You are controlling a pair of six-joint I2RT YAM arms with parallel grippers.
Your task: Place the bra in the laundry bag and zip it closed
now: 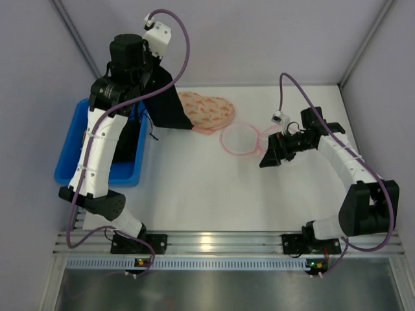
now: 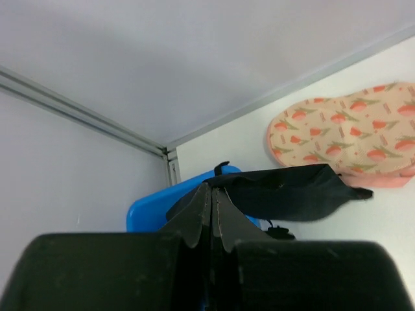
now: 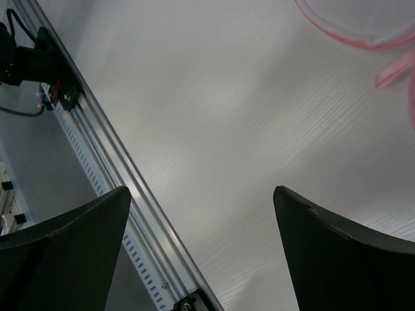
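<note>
Right gripper [image 1: 267,153]: lower right of centre in the top view, low over the table [image 1: 194,194], jaws spread wide and holding nothing. It sits just right of the laundry bag [image 1: 241,139]. In the right wrist view, only the bag's pink rim shows, at the upper right corner.

Laundry bag: centre of the top view, resting on the table, just below the peach heart-shaped patterned cloth [image 1: 207,110]. Whether its zip stands fully open cannot be told.

Bra [image 1: 165,103]: upper left of centre. Its long axis runs diagonally from upper left down to lower right, pointing toward the bag. Its lower end lies just beside the patterned cloth. The blue bin [image 1: 97,152] lies to its lower left.

Left gripper [image 2: 211,201]: farthest back, clamped on the upper end of the bra.

Governing relation: the bag lies to the lower right of the held bra, along the bra's own axis. The right arm is nearer the bag.
</note>
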